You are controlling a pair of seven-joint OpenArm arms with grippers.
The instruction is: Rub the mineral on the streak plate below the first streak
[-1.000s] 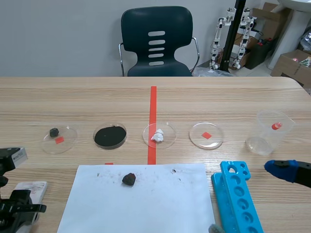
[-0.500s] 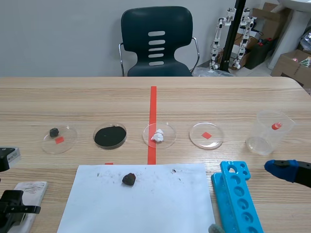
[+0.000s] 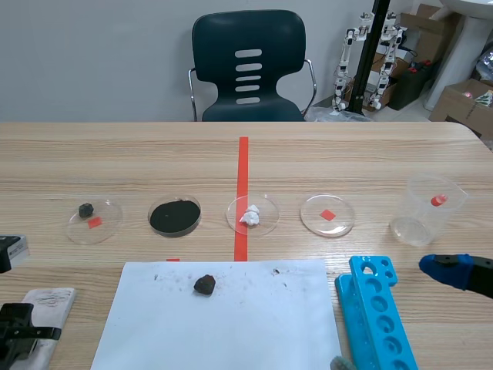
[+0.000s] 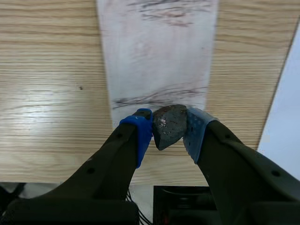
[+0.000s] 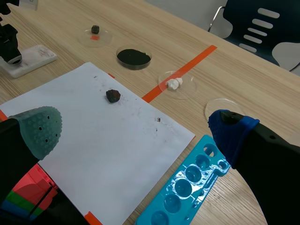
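Dark mineral [image 4: 168, 123]: a rough, angular lump with pale flecks. It was pinched between the blue dotted pads of my left gripper [image 4: 168, 133], right at the near end of the streak plate [image 4: 157, 61]. I couldn't tell whether its tip was touching the plate.
Left gripper: closed on the mineral, with its fingers kept apart only by the stone.
Streak plate: a white, matte, flat slab lying on the wood-grain counter [image 4: 51, 93]. It carried a scribbled grey streak [image 4: 168, 8] at the far end and a thin grey line [image 4: 159, 97] just ahead of the mineral.
Right gripper [image 5: 136, 136]: spread wide and holding nothing, hanging near the blue well tray [image 5: 187, 187].
Handling: I judged the stone hard, stiff and fairly light. It was lumpy, though, so it could twist in the soft pads under a push. The best hold was across its thick middle, with a corner poking out below.
Plate risk: it looked like unglazed ceramic, so brittle. Nothing was pinning it down, and it might skid on the smooth wood.
Spare lump: another dark rock [image 3: 204, 284] sat on the paper.
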